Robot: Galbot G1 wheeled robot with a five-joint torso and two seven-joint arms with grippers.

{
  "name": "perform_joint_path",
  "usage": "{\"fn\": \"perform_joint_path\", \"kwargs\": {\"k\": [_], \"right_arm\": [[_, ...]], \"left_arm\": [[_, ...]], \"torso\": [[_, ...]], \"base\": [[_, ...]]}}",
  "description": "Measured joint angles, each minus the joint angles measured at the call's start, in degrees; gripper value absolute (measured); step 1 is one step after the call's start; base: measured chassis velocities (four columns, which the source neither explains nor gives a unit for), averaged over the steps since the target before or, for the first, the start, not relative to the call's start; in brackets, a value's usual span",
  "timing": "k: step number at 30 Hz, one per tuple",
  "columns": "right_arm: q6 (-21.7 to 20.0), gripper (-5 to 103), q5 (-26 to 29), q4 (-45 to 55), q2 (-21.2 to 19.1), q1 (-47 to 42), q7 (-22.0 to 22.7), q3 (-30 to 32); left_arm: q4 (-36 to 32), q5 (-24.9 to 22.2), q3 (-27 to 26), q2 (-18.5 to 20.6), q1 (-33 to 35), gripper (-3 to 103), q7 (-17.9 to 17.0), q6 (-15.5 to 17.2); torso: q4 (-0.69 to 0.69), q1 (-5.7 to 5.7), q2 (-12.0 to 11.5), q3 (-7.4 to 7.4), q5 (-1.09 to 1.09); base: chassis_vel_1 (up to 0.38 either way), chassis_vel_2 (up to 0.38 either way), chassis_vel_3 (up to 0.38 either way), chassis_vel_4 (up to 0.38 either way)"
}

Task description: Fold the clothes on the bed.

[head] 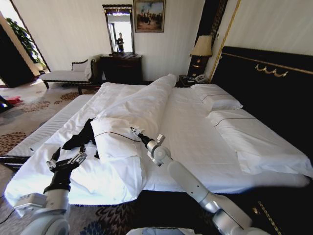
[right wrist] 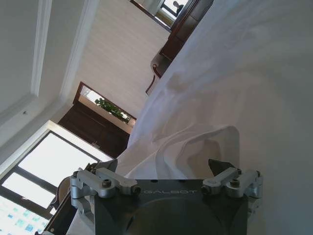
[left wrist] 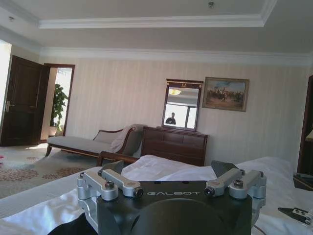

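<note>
**Q:** Where are your grippers?

**A:** Low in the left of the head view, my left gripper [head: 65,162] hovers at the near left part of the bed [head: 195,132], fingers spread wide with nothing between them. In the left wrist view the same gripper [left wrist: 171,188] has its two linkages well apart. My right gripper [head: 134,131] sits near the middle of the head view, at the end of a long outstretched arm, its tip against a folded-over flap of the white duvet [head: 142,107]. I cannot tell from that view whether it pinches the cloth. In the right wrist view, my right gripper [right wrist: 166,183] again shows linkages set apart, with rumpled white bedding just beyond them.

**Q:** Where is the T-shirt?

**A:** The black T-shirt [head: 80,138] lies left of centre in the head view, on the white sheet, partly tucked under the edge of the duvet flap. A dark strip of it runs down toward my left gripper; whether they touch I cannot tell.

**Q:** What else is in the room?

**A:** Two white pillows [head: 217,100] rest at the right against the dark headboard [head: 274,93]. A lamp [head: 201,48] stands in the upper middle right. A dark dresser [head: 121,67] with a mirror [head: 119,28] is at upper centre, and a chaise [head: 68,74] sits at upper left on patterned carpet [head: 24,117].
</note>
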Motion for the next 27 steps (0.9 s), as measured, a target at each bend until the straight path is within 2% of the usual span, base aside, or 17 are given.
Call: {"fn": "perform_joint_path", "kwargs": {"k": [11, 14, 17, 18, 20, 24, 25, 27], "right_arm": [[-0.5, 100, -0.2, -2.4, 2.1, 1.8, 1.1, -0.1], [-1.0, 103, -1.6, -4.4, 3.0, 3.1, 3.3, -1.0], [-1.0, 100, -1.9, -4.8, 3.1, 3.5, 3.9, -1.1], [-1.1, 90, -1.9, -4.8, 3.2, 3.7, 4.0, -1.1], [-1.1, 90, -1.9, -4.7, 3.2, 3.7, 4.0, -1.1], [-1.1, 69, -1.9, -3.8, 2.8, 3.6, 4.0, -1.1], [-1.1, 69, -1.9, -3.8, 2.8, 3.6, 4.0, -1.1], [-1.0, 57, -1.9, -3.3, 2.6, 3.3, 3.9, -0.8]], "left_arm": [[0.0, 0.1, 0.1, 0.0, -0.5, 100, 0.0, -0.1], [0.0, 0.1, -0.1, 0.0, -0.5, 100, 0.0, -0.1], [0.0, 0.0, -0.3, 0.0, -0.4, 100, 0.0, -0.1], [0.0, -0.1, -0.4, 0.1, -0.4, 100, -0.1, -0.2], [0.0, -0.1, -0.5, 0.1, -0.4, 100, -0.1, -0.2], [0.0, -0.1, -0.3, 0.0, -0.6, 100, -0.1, -0.2], [0.0, -0.1, -0.3, 0.0, -0.6, 100, -0.1, -0.2], [0.0, 0.0, -0.2, 0.0, -0.7, 100, -0.1, -0.2]], "torso": [[-0.01, 0.00, 0.0, 0.00, 0.00], [0.00, 0.00, 0.0, 0.00, 0.00], [0.00, 0.00, 0.0, 0.00, 0.00], [0.00, 0.00, 0.0, 0.00, 0.00], [0.00, 0.00, 0.0, 0.00, 0.00], [0.00, 0.00, 0.0, 0.00, 0.00], [0.00, 0.00, 0.0, 0.00, 0.00], [-0.01, 0.00, 0.0, 0.00, 0.00]], "base": [[0.000, 0.000, 0.000, 0.000], [0.000, 0.000, 0.000, 0.000], [0.000, 0.000, 0.000, 0.000], [0.000, 0.000, 0.000, 0.000], [0.000, 0.000, 0.000, 0.000], [0.000, 0.000, 0.000, 0.000], [0.000, 0.000, 0.000, 0.000], [0.000, 0.000, 0.000, 0.000]]}}
